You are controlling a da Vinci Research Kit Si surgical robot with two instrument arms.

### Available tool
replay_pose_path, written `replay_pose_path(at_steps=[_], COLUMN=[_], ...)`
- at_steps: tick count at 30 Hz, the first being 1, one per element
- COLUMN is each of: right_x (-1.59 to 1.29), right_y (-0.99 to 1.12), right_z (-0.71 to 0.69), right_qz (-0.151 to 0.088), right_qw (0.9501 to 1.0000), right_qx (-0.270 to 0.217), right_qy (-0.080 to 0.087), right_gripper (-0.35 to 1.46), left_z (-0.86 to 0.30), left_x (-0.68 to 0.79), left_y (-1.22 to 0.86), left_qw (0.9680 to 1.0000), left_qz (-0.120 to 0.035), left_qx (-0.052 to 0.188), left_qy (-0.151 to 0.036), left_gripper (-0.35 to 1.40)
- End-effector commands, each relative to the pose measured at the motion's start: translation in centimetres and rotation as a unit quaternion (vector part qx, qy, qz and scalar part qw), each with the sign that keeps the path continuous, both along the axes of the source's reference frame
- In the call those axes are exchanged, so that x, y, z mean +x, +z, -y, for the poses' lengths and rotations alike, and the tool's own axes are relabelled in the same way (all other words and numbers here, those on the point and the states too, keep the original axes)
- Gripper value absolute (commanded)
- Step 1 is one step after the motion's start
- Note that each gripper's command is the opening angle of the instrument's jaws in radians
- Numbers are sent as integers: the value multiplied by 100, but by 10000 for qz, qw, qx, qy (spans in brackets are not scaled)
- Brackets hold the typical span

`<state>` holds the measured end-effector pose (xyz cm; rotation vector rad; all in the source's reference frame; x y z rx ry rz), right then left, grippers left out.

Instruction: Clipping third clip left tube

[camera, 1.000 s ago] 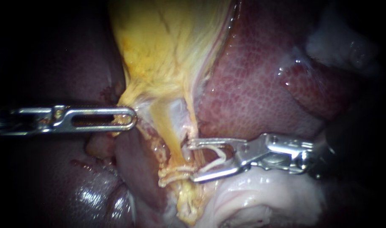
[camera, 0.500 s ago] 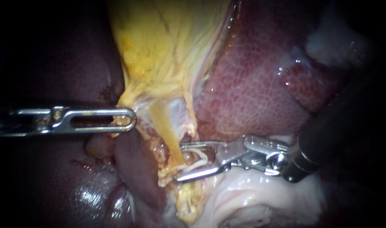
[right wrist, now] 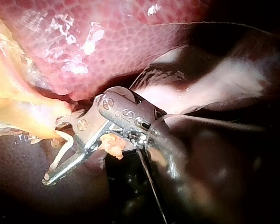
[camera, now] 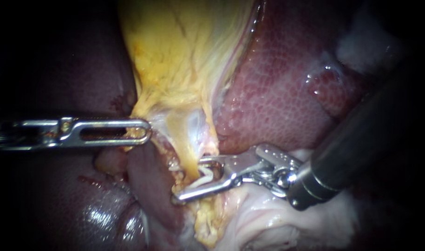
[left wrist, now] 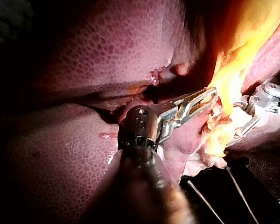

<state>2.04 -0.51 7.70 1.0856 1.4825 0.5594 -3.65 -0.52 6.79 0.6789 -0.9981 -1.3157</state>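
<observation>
Chiefly, the risk lies with the right instrument: its end effector stands spread wide, carrying a white clip between its two halves, not yet squeezed down. The tube, a yellow cord running down from the gallbladder, sits in or just at the opening. Whether it is fully inside I cannot tell, since the upper half is partly hidden behind it.

If the clip were closed with the cord only part-way in, it could pinch half of it, or slip off. Ragged yellow fat around the cord could be caught too and keep the clip from seating flat. The lower tip reaches past the cord toward dark soft tissue and might snag it.

The left instrument is clenched on the edge of the gallbladder and holds it sideways. Should that grip slide on the wet surface, I judge the cord would slacken and shift in the opening.

The liver is dark red, glossy and finely mottled. The gallbladder is yellow and fibrous. The clip is thin, pale and bowed, and both steel tips are bright, the left one slotted.
</observation>
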Motion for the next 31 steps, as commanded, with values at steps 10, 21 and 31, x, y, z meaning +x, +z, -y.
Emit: replay_pose_path(at_steps=[10,21,31], right_x=[-7,-21,-23], right_y=[-17,-4,2], right_z=[-19,-19,-20], right_qz=[51,181,223], right_qw=[9999,9985,9983], right_qx=[100,464,476], right_qy=[85,-217,-248], right_gripper=[46,-35,-35], left_z=[0,0,1], left_x=[-1,-1,-1], left_y=[0,0,1], left_qw=[10000,10000,10000], left_qz=[-3,-4,-5], left_qx=[1,0,-2], left_qy=[-1,-1,-3], left_gripper=[-35,-35,-35])
